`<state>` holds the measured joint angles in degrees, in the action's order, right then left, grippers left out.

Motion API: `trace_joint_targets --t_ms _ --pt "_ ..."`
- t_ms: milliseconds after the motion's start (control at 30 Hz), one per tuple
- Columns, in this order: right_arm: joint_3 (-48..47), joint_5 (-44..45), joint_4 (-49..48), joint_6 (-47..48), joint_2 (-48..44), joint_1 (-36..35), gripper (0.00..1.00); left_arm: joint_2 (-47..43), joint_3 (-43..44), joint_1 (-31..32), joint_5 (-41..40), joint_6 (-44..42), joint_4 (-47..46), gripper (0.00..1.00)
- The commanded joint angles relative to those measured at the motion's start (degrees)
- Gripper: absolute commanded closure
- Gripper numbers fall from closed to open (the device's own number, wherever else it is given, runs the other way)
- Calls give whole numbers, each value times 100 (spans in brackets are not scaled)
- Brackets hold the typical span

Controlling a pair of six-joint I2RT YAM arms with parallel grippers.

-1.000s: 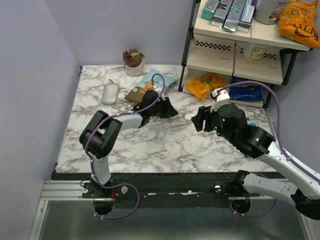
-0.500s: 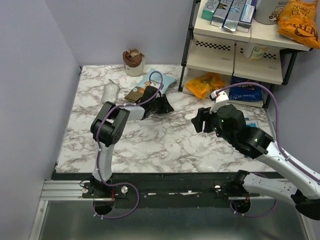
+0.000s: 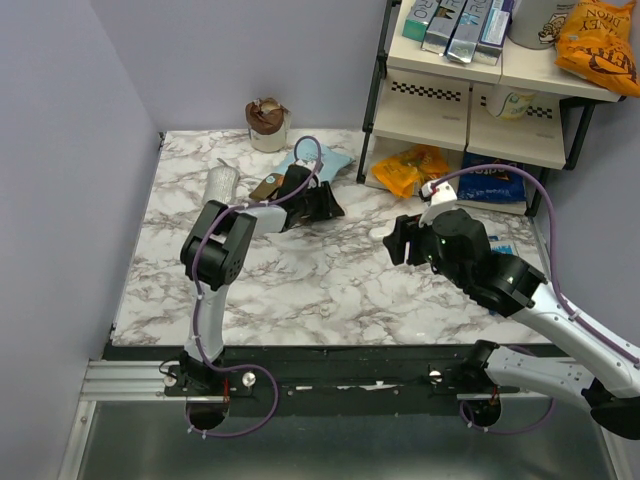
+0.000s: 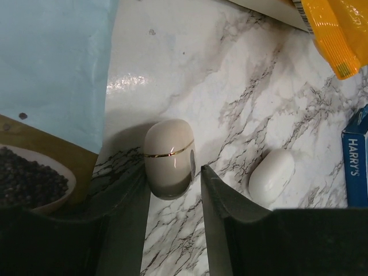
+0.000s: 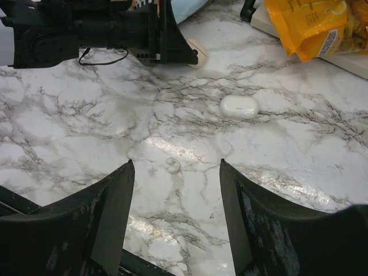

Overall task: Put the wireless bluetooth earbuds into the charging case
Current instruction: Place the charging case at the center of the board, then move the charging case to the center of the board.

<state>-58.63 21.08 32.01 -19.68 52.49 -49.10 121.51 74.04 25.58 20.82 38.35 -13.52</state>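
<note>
Since a second ago the left arm (image 3: 225,245) has folded its elbow toward the back and carried its jaws a little nearer to the blue pouch (image 3: 322,158); the right arm (image 3: 480,265) has hardly shifted. From above, the left jaws cover what lies under them, but the left wrist camera shows it: the case (image 4: 169,156), cream with a thin gold seam, closed, lying on the table (image 3: 330,290) just beside the pouch. A white pebble-shaped object lies near it. Only the right wrist camera shows an earbud (image 5: 172,165), a tiny pale bud alone on the marble, well apart from the case. The table is white marble with grey veins, set in a corner of lilac walls, and a shelf (image 3: 470,110) with an orange bag (image 3: 410,168) stands at its far right. The left jaws are spread and stand on both sides of the case's near end, very close, not pinching it as far as I can tell. The right jaws hang wide apart over the table, the earbud seen between them, and hold nothing.
</note>
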Motion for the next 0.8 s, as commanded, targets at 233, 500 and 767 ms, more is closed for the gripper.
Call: trace_joint_targets --t_ms 233,500,767 --pt "132 142 -89 -150 -63 6 30 -1392 -1031 -273 -254 -468 745 44" --pt "290 553 -379 -238 252 23 27 -3217 -1593 -177 -1244 -548 1343 42" --pt "537 380 -749 -730 833 445 22 -5040 -3386 228 -2531 768 728 1"
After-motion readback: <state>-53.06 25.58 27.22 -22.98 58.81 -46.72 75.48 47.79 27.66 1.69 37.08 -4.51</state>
